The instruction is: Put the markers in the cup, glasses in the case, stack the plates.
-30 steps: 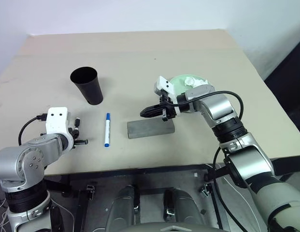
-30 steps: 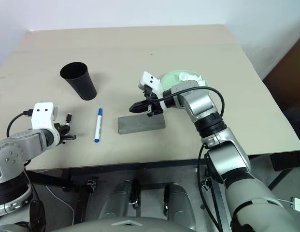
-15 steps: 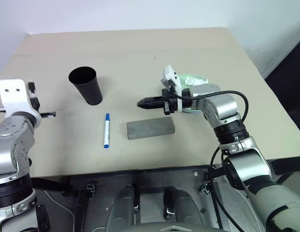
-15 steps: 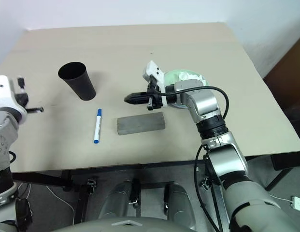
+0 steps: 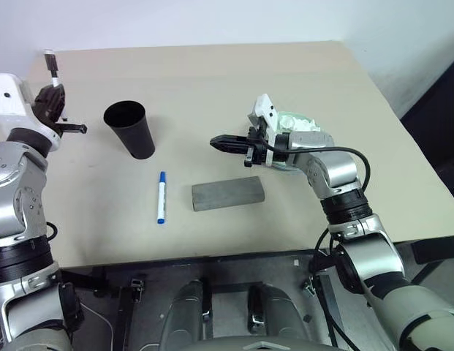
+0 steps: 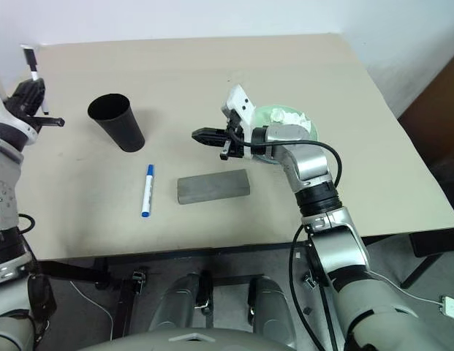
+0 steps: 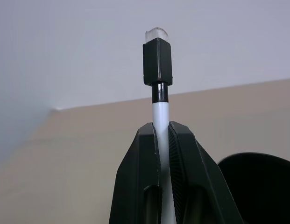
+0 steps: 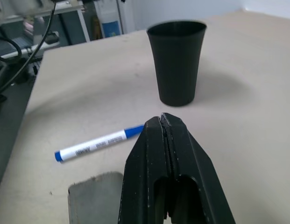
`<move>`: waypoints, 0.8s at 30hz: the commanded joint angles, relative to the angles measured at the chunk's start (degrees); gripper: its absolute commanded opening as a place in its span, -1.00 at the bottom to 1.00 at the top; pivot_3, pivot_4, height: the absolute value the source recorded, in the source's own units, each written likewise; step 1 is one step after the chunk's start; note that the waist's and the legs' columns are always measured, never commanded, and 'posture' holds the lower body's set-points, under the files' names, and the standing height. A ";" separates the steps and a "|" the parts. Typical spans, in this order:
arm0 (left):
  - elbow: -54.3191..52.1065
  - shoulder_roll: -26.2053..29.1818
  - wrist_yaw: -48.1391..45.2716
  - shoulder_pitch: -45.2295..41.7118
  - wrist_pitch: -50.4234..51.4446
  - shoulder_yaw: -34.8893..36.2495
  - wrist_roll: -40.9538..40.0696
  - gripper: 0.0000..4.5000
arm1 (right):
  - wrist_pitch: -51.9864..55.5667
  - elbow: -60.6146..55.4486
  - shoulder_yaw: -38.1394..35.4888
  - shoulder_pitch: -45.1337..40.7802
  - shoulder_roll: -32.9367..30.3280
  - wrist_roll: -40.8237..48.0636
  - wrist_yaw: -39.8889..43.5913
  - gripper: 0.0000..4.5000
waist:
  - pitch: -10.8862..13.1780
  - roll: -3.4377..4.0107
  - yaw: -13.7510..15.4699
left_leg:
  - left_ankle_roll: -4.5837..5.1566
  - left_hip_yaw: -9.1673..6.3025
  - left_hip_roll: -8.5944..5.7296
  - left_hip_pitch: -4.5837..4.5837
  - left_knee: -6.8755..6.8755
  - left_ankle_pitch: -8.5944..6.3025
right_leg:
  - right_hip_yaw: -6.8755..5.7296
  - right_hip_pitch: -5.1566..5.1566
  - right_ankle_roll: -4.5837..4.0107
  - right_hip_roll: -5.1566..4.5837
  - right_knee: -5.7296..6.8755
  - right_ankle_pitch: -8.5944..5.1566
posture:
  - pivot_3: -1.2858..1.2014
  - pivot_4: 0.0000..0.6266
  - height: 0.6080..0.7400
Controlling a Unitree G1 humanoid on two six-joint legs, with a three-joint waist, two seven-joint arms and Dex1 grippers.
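The left gripper [image 7: 163, 140] is raised over the left edge of the beige desk [image 5: 212, 80], its two black fingers clamped on a slim marker with a white body and a black cap [image 7: 157, 63], which stands upright out of them. Just beside it, toward the middle of the desk, stands the tall black tapered plastic cup [image 5: 131, 129], upright and open-mouthed.

The right gripper [image 5: 218, 142] hangs above the middle of the desk, pointing level toward the cup, its fingers pressed together on nothing. Below it, nearer the front edge, lies the grey rectangular hard-shell glasses case [image 5: 228, 193], closed and flat. Between the case and the cup, a white marker with a blue cap and blue end [image 5: 161, 197] lies on the desk, running roughly front to back, apart from both.

Behind the right wrist, toward the right edge, sits a pale mint green round plate [image 6: 274, 115] with a crumpled white paper wad [image 6: 288, 116] on it.
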 commanded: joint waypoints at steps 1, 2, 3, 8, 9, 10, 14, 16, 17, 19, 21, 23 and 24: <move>1.27 -0.32 -3.12 -4.14 -4.87 -1.05 -1.20 -1.00 | -0.63 -3.95 -2.14 -0.44 0.62 1.45 -2.13 -1.00 | 0.00 0.00 -0.05 | 0.06 0.01 -0.01 0.00 0.00 0.04 | 0.01 0.00 0.02 -0.01 0.00 0.03 | 0.03 -0.52 0.62; 2.16 -0.46 -3.72 -4.82 -5.85 -1.79 -0.73 -1.00 | -0.52 -4.11 -2.30 -0.38 0.67 1.48 -2.71 -1.00 | 0.00 0.00 -0.07 | 0.09 0.01 -0.01 -0.01 0.00 0.07 | 0.00 0.00 0.03 -0.01 -0.01 0.07 | 0.03 -0.52 0.62; 3.39 -0.77 -4.25 -5.65 -6.83 -2.65 -0.25 -1.00 | -0.45 -4.31 -2.30 -0.24 0.51 1.45 -3.00 -1.00 | 0.00 0.00 -0.05 | 0.08 0.02 -0.01 -0.01 0.02 0.07 | 0.01 0.01 0.04 -0.01 0.00 0.11 | 0.03 -0.52 0.62; 9.79 -2.69 -6.04 -9.65 -11.07 -5.76 0.89 -1.00 | -0.03 -4.94 -2.49 0.05 -0.32 1.17 -4.13 -0.44 | 0.00 -0.01 -0.06 | 0.12 0.06 -0.02 0.04 0.04 0.12 | 0.01 0.05 0.06 -0.01 -0.01 0.20 | 0.03 -0.52 0.62; 10.74 -2.97 -6.45 -10.23 -11.63 -6.25 0.95 -1.00 | -0.10 -5.07 -2.27 0.17 -0.60 0.99 -4.04 -0.27 | 0.00 -0.01 -0.07 | 0.14 0.06 -0.02 0.04 0.04 0.14 | 0.01 0.04 0.06 0.00 -0.01 0.22 | 0.03 -0.52 0.62; 11.69 -3.28 -6.79 -10.79 -12.08 -6.60 0.93 -1.00 | -0.03 -5.23 -2.08 0.26 -0.84 0.87 -4.06 -0.13 | 0.00 -0.01 -0.07 | 0.15 0.06 -0.02 0.04 0.04 0.15 | 0.01 0.04 0.06 0.00 0.00 0.22 | 0.03 -0.52 0.62; 14.45 -4.06 -7.56 -12.05 -14.15 -7.38 1.05 -1.00 | 0.09 -5.22 -2.47 0.41 -0.96 0.74 -5.58 0.47 | 0.00 -0.01 -0.09 | 0.25 0.07 -0.02 0.04 0.03 0.21 | 0.01 0.04 0.06 0.01 -0.01 0.22 | 0.03 -0.52 0.62; 15.87 -4.56 -8.07 -12.92 -15.21 -7.53 1.02 -1.00 | 0.05 -5.28 -2.57 0.42 -1.02 0.73 -6.18 0.47 | 0.00 -0.01 -0.09 | 0.26 0.08 -0.01 0.04 0.03 0.22 | 0.01 0.04 0.06 0.01 -0.01 0.22 | 0.03 -0.52 0.62; 16.35 -4.74 -8.32 -13.20 -15.67 -7.57 0.98 -1.00 | 0.03 -5.35 -2.52 0.45 -1.09 0.78 -6.30 0.47 | 0.00 -0.01 -0.10 | 0.27 0.08 -0.01 0.04 0.03 0.22 | 0.01 0.04 0.06 0.01 -0.01 0.22 | 0.03 -0.52 0.62; 17.83 -5.10 -8.83 -13.72 -17.06 -7.98 1.40 -1.00 | -0.04 -5.67 -2.48 0.66 -1.38 0.90 -6.40 0.47 | 0.00 -0.01 -0.10 | 0.28 0.08 -0.01 0.04 0.04 0.23 | 0.02 0.04 0.06 0.01 0.00 0.22 | 0.03 -0.52 0.62; 19.59 -5.62 -8.95 -14.08 -18.04 -8.38 2.02 -1.00 | -0.33 -6.05 -2.38 1.02 -1.69 0.60 -6.74 0.47 | 0.00 -0.01 -0.04 | 0.29 0.08 -0.01 0.04 0.04 0.24 | 0.01 0.04 0.07 0.01 0.00 0.22 | 0.03 -0.52 0.62; 20.36 -5.92 -9.44 -13.66 -18.88 -9.27 2.64 -1.00 | -0.45 -6.52 -2.25 1.36 -1.95 0.29 -7.17 0.47 | 0.00 -0.01 0.00 | 0.31 0.08 -0.02 0.04 0.04 0.25 | 0.01 0.04 0.07 0.01 0.00 0.22 | 0.03 -0.52 0.62; 20.38 -6.16 -9.81 -13.23 -19.23 -9.62 2.71 -1.00 | -0.42 -6.80 -2.23 1.52 -2.06 0.29 -7.27 0.47 | 0.00 -0.01 -0.01 | 0.32 0.09 -0.02 0.04 0.04 0.25 | 0.01 0.04 0.07 0.00 0.00 0.22 | 0.03 -0.52 0.62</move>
